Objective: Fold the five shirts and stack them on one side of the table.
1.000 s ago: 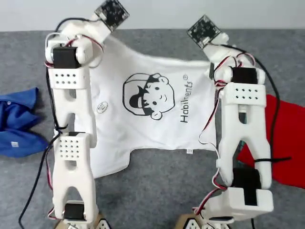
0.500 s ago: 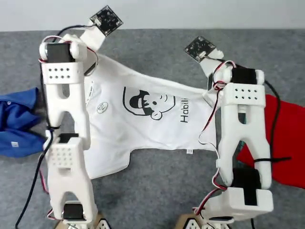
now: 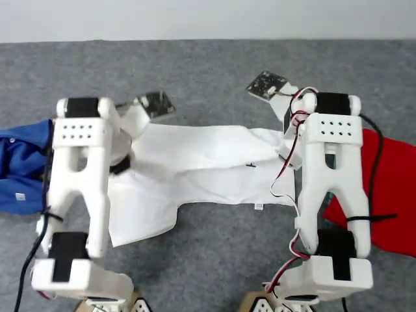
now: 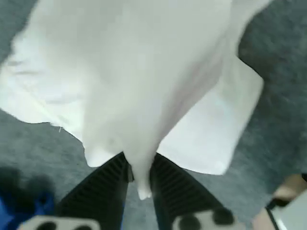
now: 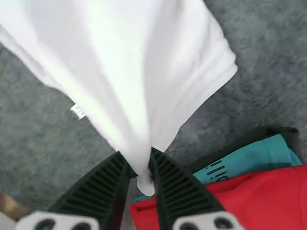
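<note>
A white shirt [image 3: 201,166] lies across the middle of the grey table, its far half folded toward me so the print is hidden. My left gripper [image 4: 139,184] is shut on a pinch of the white shirt [image 4: 144,86] at the shirt's left end. My right gripper [image 5: 140,179] is shut on the white shirt [image 5: 124,72] at its right end. A crumpled blue shirt [image 3: 23,169] sits at the left table edge. A red shirt [image 3: 387,188] lies at the right, with a teal shirt [image 5: 240,160] beside the red shirt [image 5: 249,203].
The left arm [image 3: 81,195] and the right arm [image 3: 331,188] stand over the shirt's two ends. Bare grey table [image 3: 214,78] stretches beyond the shirt and in front of it between the arm bases.
Both grippers have pulled the shirt's far edge toward me, folding it over the printed front. The left arm swung back the most.
</note>
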`<state>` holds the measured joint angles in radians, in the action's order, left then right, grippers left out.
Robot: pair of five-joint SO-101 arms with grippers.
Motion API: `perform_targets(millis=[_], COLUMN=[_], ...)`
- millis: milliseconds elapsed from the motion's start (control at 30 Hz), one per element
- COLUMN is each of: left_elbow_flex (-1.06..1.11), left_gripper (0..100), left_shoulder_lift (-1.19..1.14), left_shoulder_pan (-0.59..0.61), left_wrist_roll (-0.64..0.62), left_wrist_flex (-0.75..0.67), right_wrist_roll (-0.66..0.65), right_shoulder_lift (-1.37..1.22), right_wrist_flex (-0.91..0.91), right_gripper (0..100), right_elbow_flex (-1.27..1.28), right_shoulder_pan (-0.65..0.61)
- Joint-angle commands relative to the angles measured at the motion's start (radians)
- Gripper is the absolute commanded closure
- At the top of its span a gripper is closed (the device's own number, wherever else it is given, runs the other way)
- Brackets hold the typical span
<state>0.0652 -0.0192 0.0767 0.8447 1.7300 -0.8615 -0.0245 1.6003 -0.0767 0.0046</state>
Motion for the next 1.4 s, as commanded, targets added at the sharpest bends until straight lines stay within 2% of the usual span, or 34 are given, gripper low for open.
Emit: perform_targets(millis=[0,267,400,633,933,1067,1200,1367], left_elbow_flex=[0.133,0.288,0.285,0.278,0.217,0.13,0.14,0.216], left_gripper=[99,99,89,85,84,87,97,99], left_shoulder_lift=[0.091,0.094,0.103,0.103,0.104,0.094,0.087,-0.02], left_shoulder_pan=[-0.008,-0.005,0.0,-0.006,0.018,0.063,0.063,0.092], left_wrist_roll=[0.048,0.114,0.106,0.064,0.064,0.064,0.061,0.006], left_wrist_flex=[0.028,0.028,0.028,0.028,0.021,-0.017,-0.081,-0.178], right_wrist_roll=[-0.029,-0.055,-0.057,-0.011,-0.003,0.005,0.069,0.219], right_shoulder_lift=[0.008,0.007,0.01,0.019,0.018,0.007,-0.05,-0.206], right_wrist_flex=[0.045,0.039,0.05,0.119,0.189,0.151,-0.033,-0.298], right_gripper=[98.8,98.7,97.7,76.4,76.0,76.0,80.3,99.7], right_elbow_flex=[-0.008,0.055,0.095,0.098,-0.018,-0.066,-0.064,-0.069], right_shoulder_pan=[0.01,0.008,0.012,0.016,0.015,0.007,-0.025,-0.036])
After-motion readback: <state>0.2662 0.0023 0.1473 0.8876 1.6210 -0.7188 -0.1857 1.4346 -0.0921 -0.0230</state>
